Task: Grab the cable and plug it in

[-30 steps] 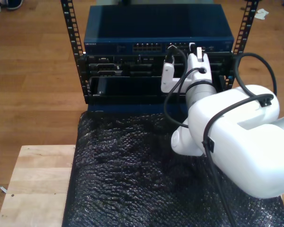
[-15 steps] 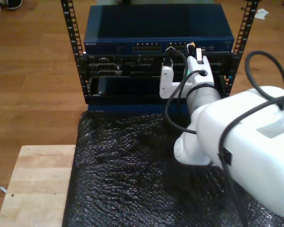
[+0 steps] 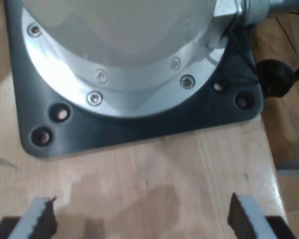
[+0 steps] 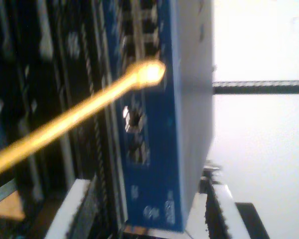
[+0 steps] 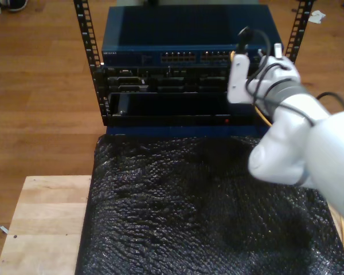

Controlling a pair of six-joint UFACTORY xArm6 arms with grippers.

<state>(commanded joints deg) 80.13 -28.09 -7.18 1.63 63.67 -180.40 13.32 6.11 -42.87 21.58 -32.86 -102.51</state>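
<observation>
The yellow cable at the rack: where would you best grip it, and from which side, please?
Probably on the straight stretch just behind the cable tip, which stands clear of the blue switch. I'd bring my second gripper from the switch's port side, jaws across its run.

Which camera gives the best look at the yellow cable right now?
The second wrist view: the cable runs across the picture, blurred, with its tip at the blue switch. The exterior view shows a short yellow stretch beside the arm by the rack. The first wrist view looks at a base plate on wood.
</observation>
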